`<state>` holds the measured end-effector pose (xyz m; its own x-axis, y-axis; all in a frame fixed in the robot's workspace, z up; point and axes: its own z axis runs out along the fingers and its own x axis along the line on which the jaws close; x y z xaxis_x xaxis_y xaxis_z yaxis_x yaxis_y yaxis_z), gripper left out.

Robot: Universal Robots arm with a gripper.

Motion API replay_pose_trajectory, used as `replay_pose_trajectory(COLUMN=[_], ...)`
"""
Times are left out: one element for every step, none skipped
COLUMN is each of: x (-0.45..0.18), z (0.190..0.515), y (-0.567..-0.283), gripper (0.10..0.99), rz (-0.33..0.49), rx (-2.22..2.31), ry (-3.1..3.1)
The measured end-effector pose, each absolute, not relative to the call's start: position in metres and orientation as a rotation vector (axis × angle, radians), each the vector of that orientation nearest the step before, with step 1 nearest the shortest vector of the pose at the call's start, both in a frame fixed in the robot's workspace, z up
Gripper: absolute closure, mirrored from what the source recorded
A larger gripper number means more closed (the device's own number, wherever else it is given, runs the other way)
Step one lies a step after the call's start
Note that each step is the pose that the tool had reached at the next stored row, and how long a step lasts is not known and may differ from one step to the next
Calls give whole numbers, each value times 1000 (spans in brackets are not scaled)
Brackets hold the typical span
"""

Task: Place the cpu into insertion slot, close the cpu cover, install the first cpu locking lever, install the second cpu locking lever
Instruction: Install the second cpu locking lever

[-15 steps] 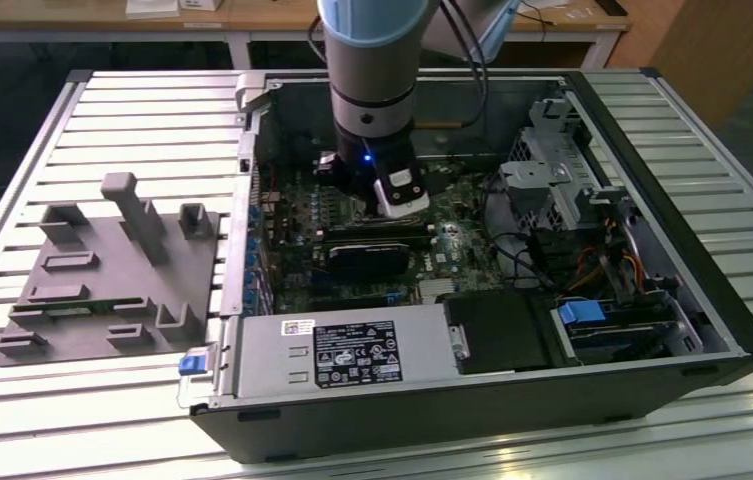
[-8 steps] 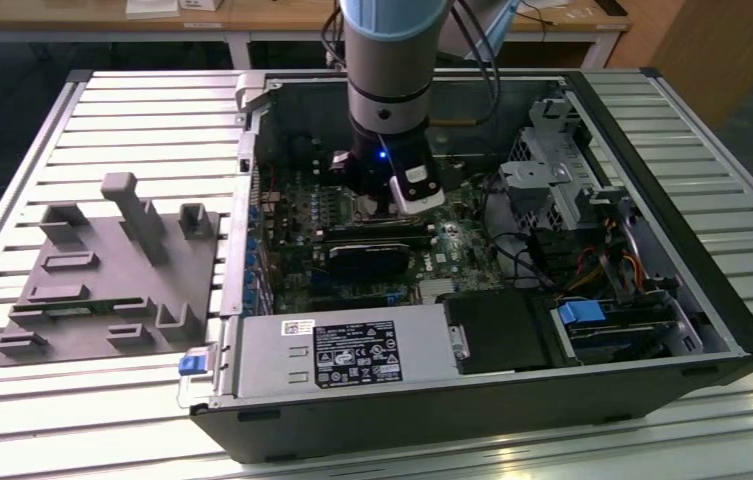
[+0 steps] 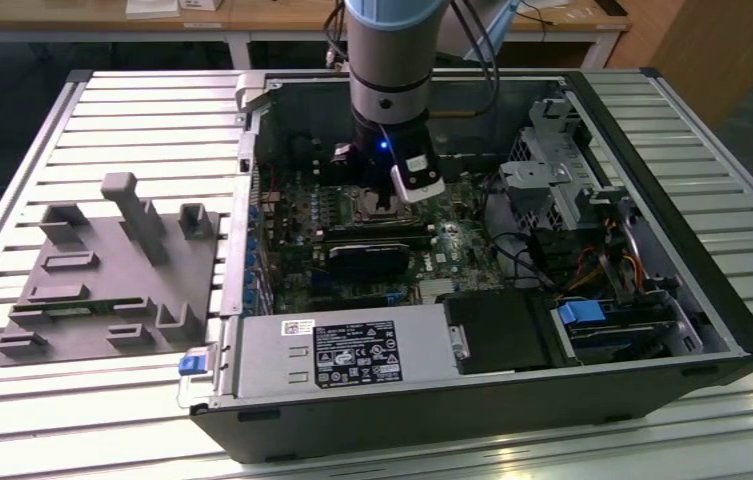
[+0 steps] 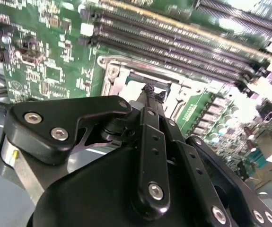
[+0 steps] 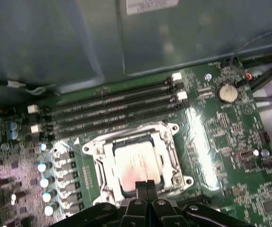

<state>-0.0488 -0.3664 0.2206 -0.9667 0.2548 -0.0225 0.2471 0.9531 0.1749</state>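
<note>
Now cpu [image 5: 136, 163] just beyond pincer [image 5: 145, 185].

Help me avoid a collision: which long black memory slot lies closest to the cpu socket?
The memory slot bordering the socket's silvery frame; the other slots lie farther out, toward the case wall.

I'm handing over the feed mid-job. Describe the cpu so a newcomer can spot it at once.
Start at the open computer case and find the green motherboard inside. Beside the long black memory slots sits a square socket with a silvery metal frame; the cpu lies in its window, just ahead of the gripper. It is the one flat, pale silvery-beige square there.
</note>
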Motion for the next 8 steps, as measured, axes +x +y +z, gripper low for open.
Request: replay_pose_trajectory(x=[-49, -49, -48, -48, -48, -48, -48, -48], z=[221, 221, 221, 221, 221, 221, 221, 221], y=[-364, -362, -359, -357, -355, -354, -353, -352], gripper=[980, 980, 980, 980, 980, 980, 980, 980], rz=[265, 264, 264, 263, 263, 263, 263, 263], rx=[393, 393, 393, 393, 393, 393, 393, 393], ry=[3060, 3060, 3060, 3060, 3060, 3060, 3060, 3060])
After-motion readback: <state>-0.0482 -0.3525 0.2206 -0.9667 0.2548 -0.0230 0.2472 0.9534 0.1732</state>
